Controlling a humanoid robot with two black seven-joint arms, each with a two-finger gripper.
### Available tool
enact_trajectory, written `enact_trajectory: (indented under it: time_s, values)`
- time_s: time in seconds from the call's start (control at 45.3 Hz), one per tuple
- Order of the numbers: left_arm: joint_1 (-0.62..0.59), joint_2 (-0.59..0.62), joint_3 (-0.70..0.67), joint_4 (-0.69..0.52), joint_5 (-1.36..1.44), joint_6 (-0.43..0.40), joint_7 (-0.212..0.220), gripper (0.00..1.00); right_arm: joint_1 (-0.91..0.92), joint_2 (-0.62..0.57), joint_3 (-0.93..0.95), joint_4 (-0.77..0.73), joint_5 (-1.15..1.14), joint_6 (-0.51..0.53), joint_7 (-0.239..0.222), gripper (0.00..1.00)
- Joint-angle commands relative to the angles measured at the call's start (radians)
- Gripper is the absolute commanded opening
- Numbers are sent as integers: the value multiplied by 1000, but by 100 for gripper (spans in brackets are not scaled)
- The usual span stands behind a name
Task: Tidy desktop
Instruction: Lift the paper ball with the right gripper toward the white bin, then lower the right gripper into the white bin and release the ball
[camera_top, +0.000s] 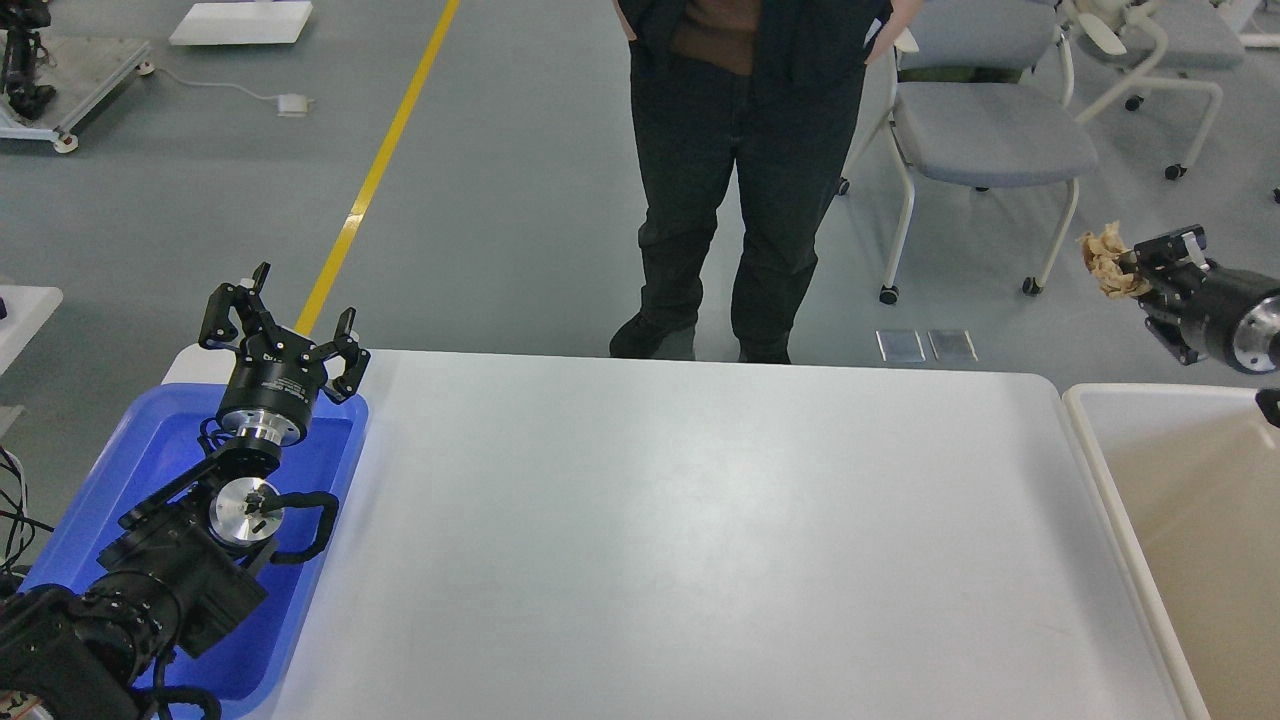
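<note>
Left arm sits high over the blue tray (150, 450), left gripper (285, 325) spread apart and empty, and the desktop (680, 540) in the middle looks bare. Right gripper (1135, 270) is pinched on a crumpled paper wad (1105, 262), hanging beyond the cream bin (1110, 470), so letting go now would probably drop it on the floor.

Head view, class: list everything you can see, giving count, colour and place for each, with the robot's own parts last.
desktop: one, white, centre, nothing lying on it
tray: one, blue, left edge of the desktop
bin: one, cream with beige inside, right of the desktop
crumpled paper: one, tan, held in the air beyond the bin
person: one, dark clothes, standing behind the desktop, seen only from the chest down
chairs: at least two, grey and white, far right
floor line: one, yellow, far left
left gripper: one, black, jaws open, above the tray
right gripper: one, black, jaws shut on the crumpled paper
</note>
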Motion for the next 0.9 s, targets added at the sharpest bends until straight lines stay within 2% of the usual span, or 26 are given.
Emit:
enact_trajectory:
  time_s: [0.0,0.243,0.529,0.882]
  values:
    - [0,0,0,-1,0,2,0,100,-27,57,28,-156,168,-162,-179,0]
    - [0,0,0,0,0,0,0,100,-91,155,34,-325,285,-290,-209,0]
    - [0,0,0,0,0,2,0,100,-177,248,84,-444,381,-305,-207,0]
    - [0,0,0,0,0,2,0,100,-243,255,173,-449,381,-293,-192,0]
